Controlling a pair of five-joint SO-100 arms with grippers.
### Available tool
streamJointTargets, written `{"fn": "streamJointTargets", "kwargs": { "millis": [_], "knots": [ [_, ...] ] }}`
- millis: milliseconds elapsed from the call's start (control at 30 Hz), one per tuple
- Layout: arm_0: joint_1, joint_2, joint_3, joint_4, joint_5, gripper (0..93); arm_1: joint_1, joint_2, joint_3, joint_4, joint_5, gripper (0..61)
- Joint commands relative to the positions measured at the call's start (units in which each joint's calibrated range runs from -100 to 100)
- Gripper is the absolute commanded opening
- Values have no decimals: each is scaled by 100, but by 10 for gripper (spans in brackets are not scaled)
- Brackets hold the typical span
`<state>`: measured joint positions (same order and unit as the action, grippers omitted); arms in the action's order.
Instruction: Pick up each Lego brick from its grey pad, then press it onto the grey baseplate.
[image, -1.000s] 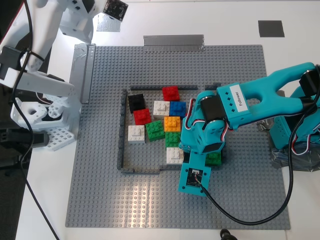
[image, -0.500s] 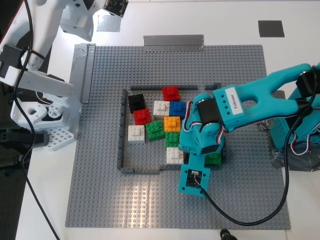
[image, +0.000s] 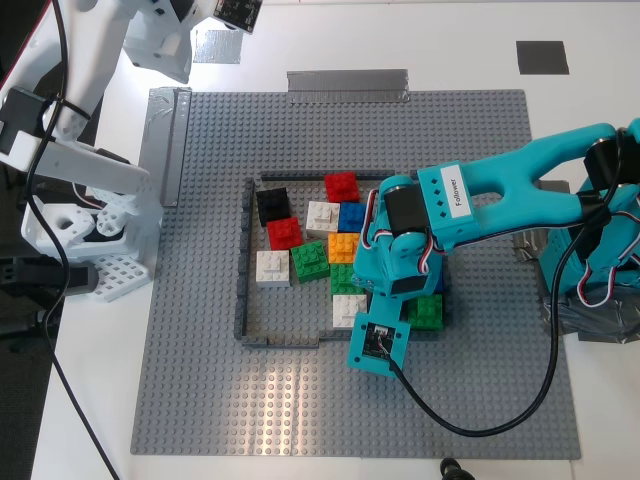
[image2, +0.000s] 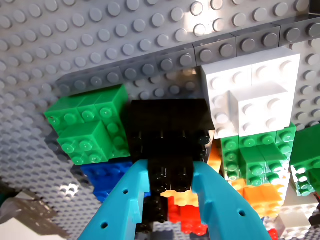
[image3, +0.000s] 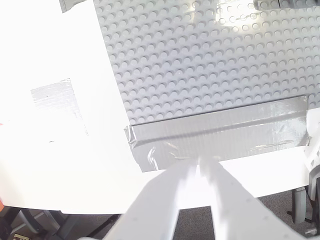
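Over the big square mid-grey studded baseplate (image: 470, 180), the exterior view shows the teal arm reaching in from three o'clock, its gripper hidden under its own servo block above the thin dark-grey brick frame (image: 242, 262). A small black square brick (image: 272, 205) already sits at the frame's ten o'clock among red, white, blue, orange and green bricks. The dark grey pad (image: 542, 57) at one o'clock lies bare.

Along the first wrist view, my first gripper (image2: 171, 192) pinches a second black square brick (image2: 167, 131), hovering between a green brick (image2: 90, 127) and a white one (image2: 252, 92). If it descends off the stud grid, I reckon it could catch a neighbour and tilt.

From the second wrist view, my second gripper (image3: 197, 172) hangs over silver duct tape (image3: 220, 132), its white fingers nearly together on nothing.
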<state>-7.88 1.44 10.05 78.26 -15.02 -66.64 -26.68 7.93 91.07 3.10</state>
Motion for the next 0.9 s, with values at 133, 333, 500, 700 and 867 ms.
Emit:
{"fn": "streamJointTargets", "kwargs": {
  "millis": [133, 333, 500, 700, 867],
  "knots": [
    [-35, -32, -161, 50, 35, 0, 30, -147, -319, -2, 83, 2],
    [-224, -32, -161, 50, 35, 0, 51, -430, 15, -92, 107, 2],
    [-231, 2, -161, 42, 30, 0, 73, -499, 60, -35, 117, 2],
    [-195, 11, -152, 50, 30, 16, 73, -542, 60, -18, 102, 2],
    [-108, -49, -161, 50, 30, 105, 73, -525, 6, -18, 117, 2]
  ]
}}
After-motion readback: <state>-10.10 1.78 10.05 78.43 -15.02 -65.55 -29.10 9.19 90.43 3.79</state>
